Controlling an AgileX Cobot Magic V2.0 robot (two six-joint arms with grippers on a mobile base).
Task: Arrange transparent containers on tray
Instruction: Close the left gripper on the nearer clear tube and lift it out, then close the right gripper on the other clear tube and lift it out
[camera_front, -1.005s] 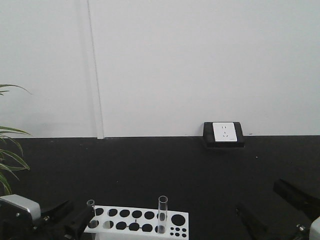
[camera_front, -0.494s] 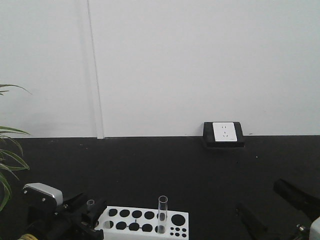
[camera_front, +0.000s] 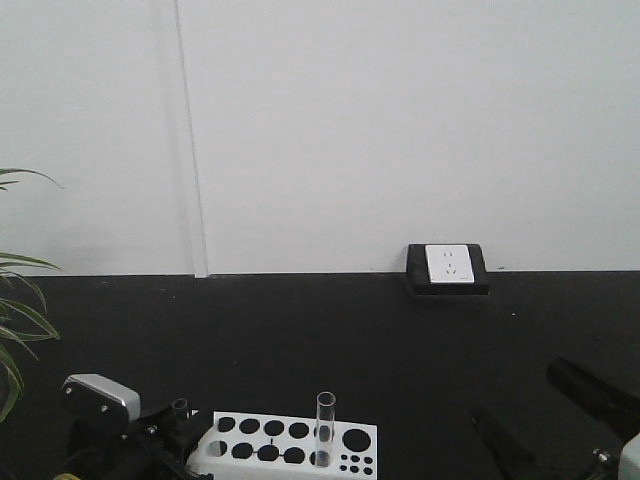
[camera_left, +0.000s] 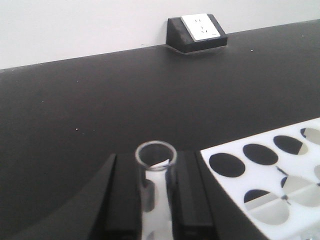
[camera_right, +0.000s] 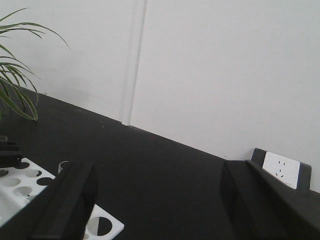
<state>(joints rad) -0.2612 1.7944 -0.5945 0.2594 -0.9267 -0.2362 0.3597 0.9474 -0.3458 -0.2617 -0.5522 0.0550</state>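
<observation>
Left wrist-mounted view shows a test tube (camera_left: 156, 196) standing upright between the left jaws, its open rim uppermost and rising a little above their tips. The jaws are closed on it: one black face presses the glass on each side, below the rim. The tube's lower end runs out of the picture, so I cannot tell whether it touches the worktop (camera_left: 100, 110). The right-hand face of these jaws sits between the tube and the rest of the white rack (camera_left: 270, 172). The tube stands in the front hole at the rack's left end.

From the exterior front-facing view, the same tube (camera_front: 180, 406) shows only its rim, at the rack's (camera_front: 290, 440) left end. A second test tube (camera_front: 325, 430) stands upright in a hole toward the rack's right half. The right jaws hang well apart from the rack at the lower right. They are spread wide and hold nothing, with bare worktop between them. A white socket (camera_front: 448, 264) sits against the back wall, and plant leaves (camera_front: 15, 330) show at the left edge.
</observation>
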